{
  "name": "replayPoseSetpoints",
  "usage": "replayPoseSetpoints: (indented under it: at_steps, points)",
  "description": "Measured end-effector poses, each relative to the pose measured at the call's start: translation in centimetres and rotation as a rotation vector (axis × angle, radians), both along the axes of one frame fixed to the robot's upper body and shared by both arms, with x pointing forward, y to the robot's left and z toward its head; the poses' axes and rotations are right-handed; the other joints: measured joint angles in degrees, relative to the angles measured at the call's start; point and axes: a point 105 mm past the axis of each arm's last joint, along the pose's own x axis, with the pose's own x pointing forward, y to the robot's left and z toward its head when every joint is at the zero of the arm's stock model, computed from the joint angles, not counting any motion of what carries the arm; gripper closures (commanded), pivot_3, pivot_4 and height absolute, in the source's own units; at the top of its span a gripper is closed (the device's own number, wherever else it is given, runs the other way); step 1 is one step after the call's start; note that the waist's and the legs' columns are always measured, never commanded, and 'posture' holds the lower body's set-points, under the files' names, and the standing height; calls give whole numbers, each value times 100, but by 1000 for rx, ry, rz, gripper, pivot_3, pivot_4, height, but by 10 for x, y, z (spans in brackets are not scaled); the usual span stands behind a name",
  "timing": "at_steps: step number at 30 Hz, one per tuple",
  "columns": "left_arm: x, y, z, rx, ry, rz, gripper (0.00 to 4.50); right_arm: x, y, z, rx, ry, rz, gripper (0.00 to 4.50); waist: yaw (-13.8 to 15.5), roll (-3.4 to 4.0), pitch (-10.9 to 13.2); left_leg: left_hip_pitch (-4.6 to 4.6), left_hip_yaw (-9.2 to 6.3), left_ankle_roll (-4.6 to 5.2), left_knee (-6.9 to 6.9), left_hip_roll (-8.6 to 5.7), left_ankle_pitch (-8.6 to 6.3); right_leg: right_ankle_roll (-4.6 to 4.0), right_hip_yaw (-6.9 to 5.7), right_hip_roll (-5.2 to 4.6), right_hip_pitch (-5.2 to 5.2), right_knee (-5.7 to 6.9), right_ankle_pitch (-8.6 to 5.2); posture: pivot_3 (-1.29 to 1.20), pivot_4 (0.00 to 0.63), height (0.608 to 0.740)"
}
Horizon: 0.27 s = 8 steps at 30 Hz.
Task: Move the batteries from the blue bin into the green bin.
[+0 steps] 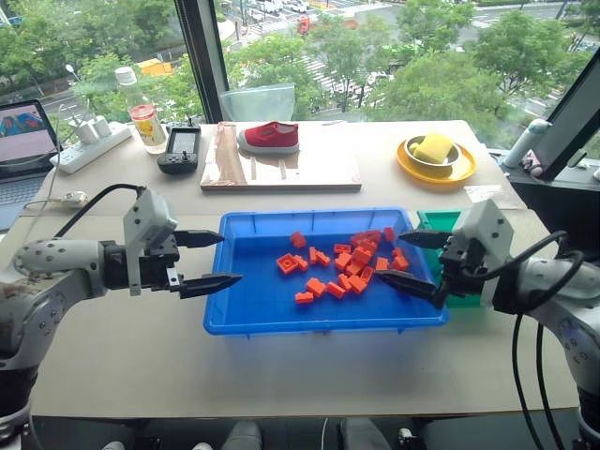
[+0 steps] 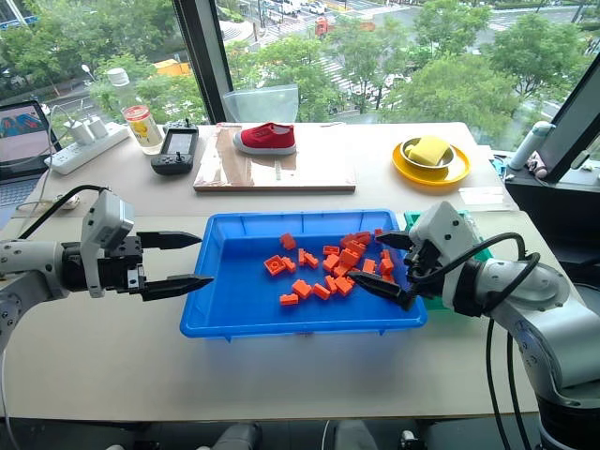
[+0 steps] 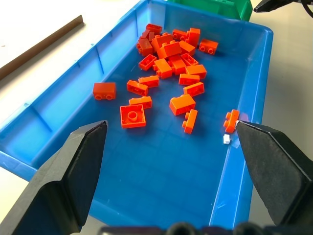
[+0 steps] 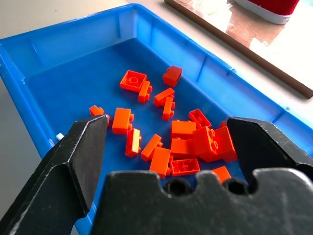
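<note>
The blue bin point(image 1: 262, 314) sits mid-table, holding only a scatter of orange bricks point(image 1: 349, 267), about two dozen, mostly toward its right far part; I can make out no batteries among them. The green bin point(image 1: 433, 223) touches its right side. The left gripper point(image 1: 217, 260) hovers at the bin's left rim, jaws apart and empty. The right gripper point(image 1: 410, 262) hangs over the right rim, wide open, empty. Beyond lie a board point(image 1: 281, 169) with one red shoe point(image 1: 270, 137) and a yellow plate point(image 1: 436, 164).

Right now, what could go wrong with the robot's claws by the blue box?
The open right gripper hangs over the orange bricks in the blue bin, with no batteries visible there; it might grab a brick. The open left gripper sits near the bin's edge and could bump it.
</note>
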Motion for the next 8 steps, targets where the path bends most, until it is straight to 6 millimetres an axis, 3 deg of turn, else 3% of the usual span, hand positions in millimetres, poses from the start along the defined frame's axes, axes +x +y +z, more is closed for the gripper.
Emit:
replayPoseSetpoints:
  at_steps: [8]
  points:
    - [3, 0, 7, -8, -19, -3, 0, 0, -6, -5, -20, 3, -31, 10, 9, 0, 0, -2, 0, 0, 0, -1, 0, 0, 1, -1, 1, -3, 0, 0, 150, 740]
